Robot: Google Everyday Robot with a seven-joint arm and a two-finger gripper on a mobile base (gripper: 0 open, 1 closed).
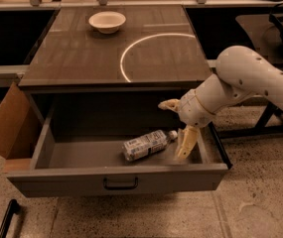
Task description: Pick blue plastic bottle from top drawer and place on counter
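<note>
The top drawer (116,180) stands pulled open below the counter (81,53). The blue plastic bottle (146,144) lies on its side on the drawer floor, right of centre, its white cap pointing right. My gripper (176,127) is at the end of the white arm, above the drawer's right part, just right of the bottle's cap. It is open: one finger (168,104) points left, the other (186,144) hangs down into the drawer beside the cap. It holds nothing.
A white bowl (107,21) sits at the back of the counter, left of a white circular arc (131,48). A brown cardboard flap (9,123) leans at the drawer's left side. A dark table and chair legs (275,118) stand at the right.
</note>
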